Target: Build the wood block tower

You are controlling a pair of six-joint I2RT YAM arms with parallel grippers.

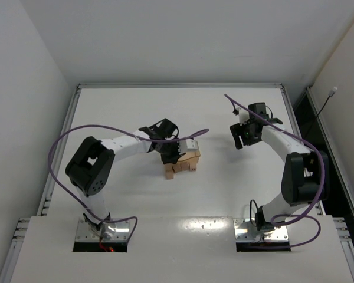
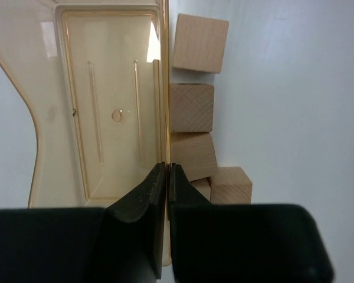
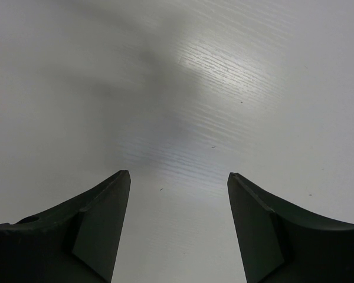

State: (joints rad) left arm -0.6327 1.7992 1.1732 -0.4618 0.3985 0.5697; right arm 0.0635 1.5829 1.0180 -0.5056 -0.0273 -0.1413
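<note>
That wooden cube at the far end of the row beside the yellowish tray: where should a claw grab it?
Probably from straight above, pinching the end cube on its far and near faces. Its far face is open and a slim gap parts it from the next cube, while the tray wall crowds another side. The open right claw is free.

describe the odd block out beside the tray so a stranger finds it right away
Start at the translucent amber tray that the left gripper pinches by one wall. Wood blocks line the outside of that wall; go to the block farthest from the gripper. It is slightly twisted out of line, with a small gap before the next block.
</note>
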